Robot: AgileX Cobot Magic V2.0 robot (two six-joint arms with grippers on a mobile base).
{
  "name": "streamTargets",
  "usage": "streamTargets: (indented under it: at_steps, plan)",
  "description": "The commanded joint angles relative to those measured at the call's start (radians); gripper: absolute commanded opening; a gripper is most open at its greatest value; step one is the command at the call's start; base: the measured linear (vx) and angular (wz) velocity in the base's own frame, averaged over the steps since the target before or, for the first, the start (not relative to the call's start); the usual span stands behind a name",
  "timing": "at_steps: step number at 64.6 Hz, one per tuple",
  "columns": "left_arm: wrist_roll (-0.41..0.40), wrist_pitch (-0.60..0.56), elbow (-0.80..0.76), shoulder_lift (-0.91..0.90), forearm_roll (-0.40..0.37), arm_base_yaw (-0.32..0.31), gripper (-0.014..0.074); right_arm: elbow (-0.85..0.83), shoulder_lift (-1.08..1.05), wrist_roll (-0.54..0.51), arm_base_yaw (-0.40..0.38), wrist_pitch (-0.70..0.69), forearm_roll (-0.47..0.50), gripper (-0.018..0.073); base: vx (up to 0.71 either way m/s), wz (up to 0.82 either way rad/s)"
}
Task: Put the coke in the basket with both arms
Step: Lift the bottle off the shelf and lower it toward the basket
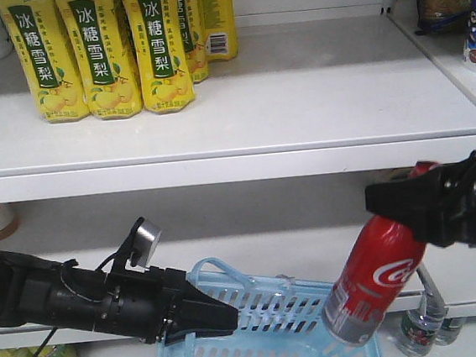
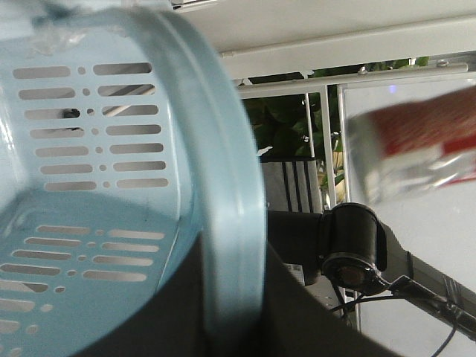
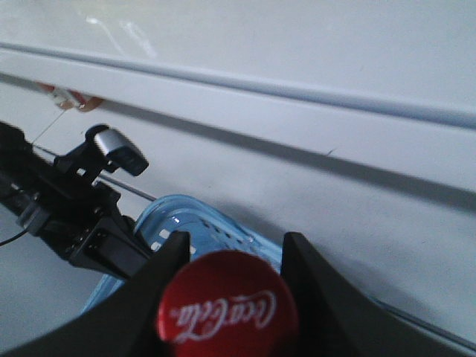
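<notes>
Right claw (image 1: pixel 389 200) clenched on the coke (image 1: pixel 374 279) at its neck. Bottle hangs tilted, base down and to the left, at the right end of the basket (image 1: pixel 276 310); can't tell if the base is past the rim. Right wrist view: its red top sits wedged between the claw's two sides. Left claw (image 1: pixel 216 317) clamped on the basket's left rim; left wrist view has that rim right up against it, with the coke blurred beyond. Basket is held in front of the white shelf (image 1: pixel 298 97). Yellow drink bottles (image 1: pixel 100 57) stand on the shelf, upper left.
</notes>
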Motion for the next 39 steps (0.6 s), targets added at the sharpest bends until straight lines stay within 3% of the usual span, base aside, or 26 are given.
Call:
streamTargets:
  at_steps: [1, 16, 39]
  plan:
    - [0.022, 0.061, -0.019, -0.050, -0.076, -0.003, -0.0006, 0.041, -0.011, -0.121, -0.003, -0.080, 0.174, -0.0001, 0.00, 0.00]
    - [0.022, 0.061, -0.019, -0.050, -0.076, -0.003, -0.0006, 0.172, 0.026, -0.299, -0.003, -0.085, 0.283, 0.0006, 0.00, 0.00]
    - [0.022, 0.061, -0.019, -0.050, -0.076, -0.003, -0.0006, 0.190, 0.207, -0.404, -0.003, -0.111, 0.302, 0.0015, 0.00, 0.00]
